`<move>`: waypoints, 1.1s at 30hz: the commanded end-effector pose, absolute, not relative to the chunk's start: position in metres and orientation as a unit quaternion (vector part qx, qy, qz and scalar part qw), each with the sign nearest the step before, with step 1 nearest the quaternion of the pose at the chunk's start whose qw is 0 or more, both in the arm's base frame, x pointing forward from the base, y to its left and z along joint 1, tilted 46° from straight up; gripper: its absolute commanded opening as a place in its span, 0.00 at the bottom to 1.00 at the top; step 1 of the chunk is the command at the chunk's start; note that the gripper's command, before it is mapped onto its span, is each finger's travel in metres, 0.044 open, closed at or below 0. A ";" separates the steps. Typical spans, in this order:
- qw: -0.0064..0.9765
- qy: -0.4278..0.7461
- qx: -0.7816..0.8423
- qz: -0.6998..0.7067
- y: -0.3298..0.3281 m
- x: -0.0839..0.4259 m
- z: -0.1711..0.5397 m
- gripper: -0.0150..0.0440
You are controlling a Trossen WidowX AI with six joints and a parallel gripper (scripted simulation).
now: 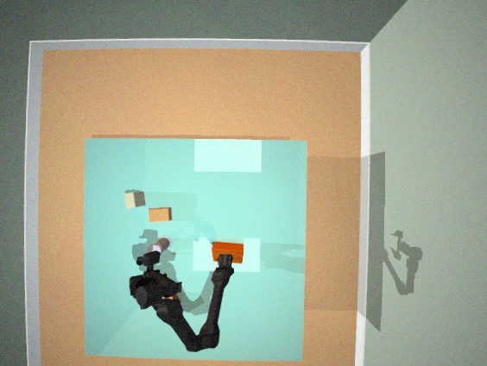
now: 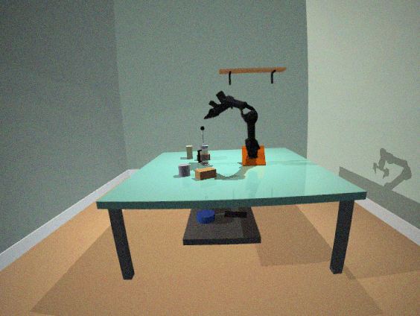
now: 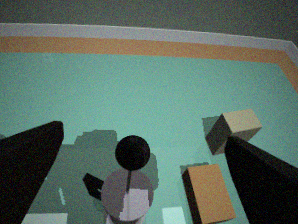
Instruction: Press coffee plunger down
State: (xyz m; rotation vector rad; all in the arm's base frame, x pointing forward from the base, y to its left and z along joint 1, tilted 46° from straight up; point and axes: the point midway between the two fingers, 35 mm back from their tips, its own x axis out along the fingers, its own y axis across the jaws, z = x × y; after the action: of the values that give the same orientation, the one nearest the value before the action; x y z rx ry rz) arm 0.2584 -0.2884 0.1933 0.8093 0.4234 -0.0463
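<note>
The coffee press [image 1: 163,243] [image 2: 204,157] stands upright on the table [image 2: 268,186]. Its plunger is up: the black knob [image 2: 202,128] [image 3: 132,152] sits on a thin rod high above the lid [image 2: 203,147] [image 3: 125,192]. In the top view the knob is hidden at the gripper. The press's black handle [image 3: 93,186] points left in the wrist view. My gripper [image 1: 148,259] [image 2: 208,111] [image 3: 146,136] is open and empty, tilted downward above the knob and not touching it. In the wrist view the knob shows between the fingers, slightly left of their middle.
A cream block [image 1: 130,200] [image 2: 189,152] [image 3: 242,120] and an orange block [image 1: 160,214] [image 3: 212,192] stand beyond the press. A purple cylinder [image 2: 184,170] and a brown block [image 2: 205,174] stand on its other side. The arm's orange base [image 1: 229,249] [image 2: 247,159] is to the right.
</note>
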 end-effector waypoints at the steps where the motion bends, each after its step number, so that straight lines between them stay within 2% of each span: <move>1: 0.891 0.205 0.405 -0.018 -0.268 0.262 0.176 1.00; 6: 0.892 0.203 0.404 -0.015 -0.250 0.264 0.161 1.00; 33: 0.892 0.202 0.403 -0.014 -0.244 0.299 0.148 1.00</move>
State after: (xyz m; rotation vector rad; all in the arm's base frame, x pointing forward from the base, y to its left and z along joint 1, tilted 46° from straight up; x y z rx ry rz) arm 0.2947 -0.2456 0.1520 0.8289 0.4164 -0.0271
